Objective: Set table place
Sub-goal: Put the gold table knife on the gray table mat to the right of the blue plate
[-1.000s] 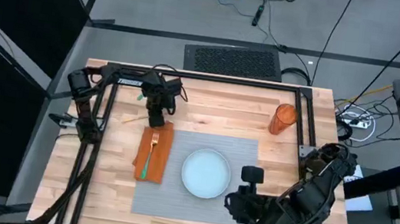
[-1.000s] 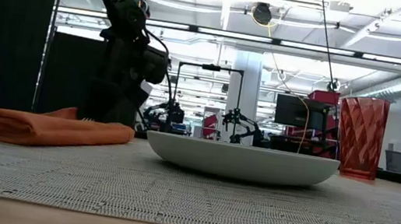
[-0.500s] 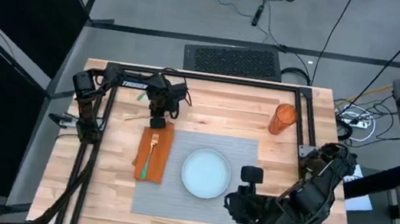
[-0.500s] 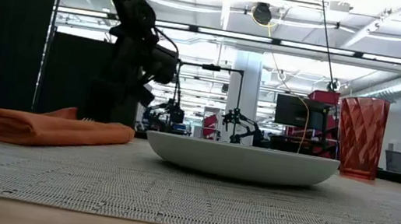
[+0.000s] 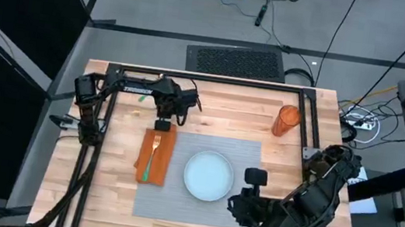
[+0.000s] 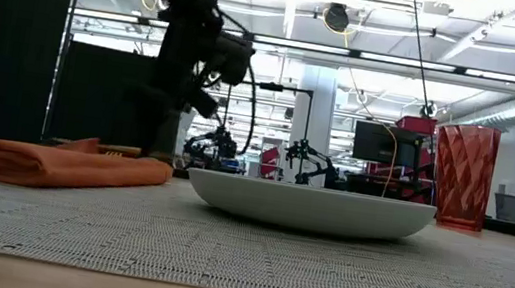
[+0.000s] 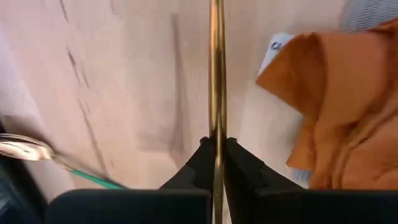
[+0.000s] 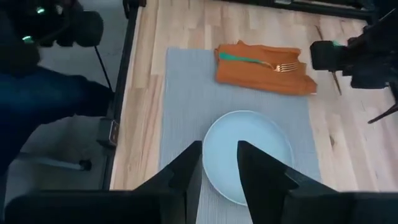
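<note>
The grey placemat (image 5: 244, 154) lies on the wooden table (image 5: 219, 108). A pale blue plate (image 5: 208, 175) rests on it. An orange napkin (image 5: 155, 154) lies over the mat's left edge, with a gold fork with a green handle (image 5: 151, 155) on top. My left gripper (image 5: 160, 124) stands just beyond the napkin's far end, shut on a thin gold utensil (image 7: 216, 74). My right gripper (image 8: 217, 162) waits open above the table's near right part, with nothing between its fingers. My left gripper pinches the thin gold utensil (image 7: 216, 134) between its two fingertips. The utensil runs straight on ahead of the fingers, along them, and its far end leaves the wrist view. Its shadow falls apart from it on the wood. Which part of it the fingers hold is hidden.
A spoon with a green handle (image 7: 25, 149) lies on the wood near the left gripper. An orange ribbed cup (image 5: 286, 121) stands at the far right. A black frame (image 5: 215, 78) edges the table. Bare wood lies between the mat and the far edge.
My left arm has swung toward the table's right edge and risen a little in the low view, while its gripper has stayed by the napkin's far end.
</note>
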Tool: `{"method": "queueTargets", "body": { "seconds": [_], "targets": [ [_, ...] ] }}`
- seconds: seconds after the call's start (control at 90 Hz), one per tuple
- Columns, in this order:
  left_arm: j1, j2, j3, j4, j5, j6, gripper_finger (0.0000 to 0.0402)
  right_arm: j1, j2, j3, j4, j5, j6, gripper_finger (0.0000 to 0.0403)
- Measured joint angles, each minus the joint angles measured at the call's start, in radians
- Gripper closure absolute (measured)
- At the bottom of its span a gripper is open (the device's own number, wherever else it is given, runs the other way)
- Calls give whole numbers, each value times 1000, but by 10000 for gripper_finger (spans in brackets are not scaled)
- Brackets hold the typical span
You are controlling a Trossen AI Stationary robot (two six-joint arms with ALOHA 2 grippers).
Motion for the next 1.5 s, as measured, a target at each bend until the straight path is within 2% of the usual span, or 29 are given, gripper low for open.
{"method": "queueTargets", "body": {
  "seconds": [0.289, 0.478, 0.711, 0.856, 0.933, 1.056, 1.2, 1.344, 1.5],
  "targets": [
    [-111, -2, 147, -61, -54, 0, 398, 61, -127, 0, 3, 246, 82, 316],
    [-178, -2, 220, -64, -73, 4, 399, 90, -185, 0, 58, 405, 23, 316],
    [-212, -2, 228, -144, -99, -6, 401, 88, -216, 2, 134, 454, -60, 316],
    [-134, 14, 226, -190, -95, -81, 401, 89, -214, 2, 143, 459, -75, 316],
    [-68, 32, 224, -214, -17, -111, 397, 89, -214, 2, 143, 460, -74, 316],
    [3, 79, 225, -216, 41, -90, 359, 88, -214, 2, 140, 457, -72, 316],
    [21, 118, 225, -206, 90, -1, 281, 89, -212, 2, 131, 435, -73, 316],
    [20, 119, 225, -126, 91, 68, 206, 88, -204, 1, 79, 435, -71, 316],
    [16, 116, 225, -93, 106, 124, 180, 79, -194, 1, 45, 439, -64, 316]
  ]
}}
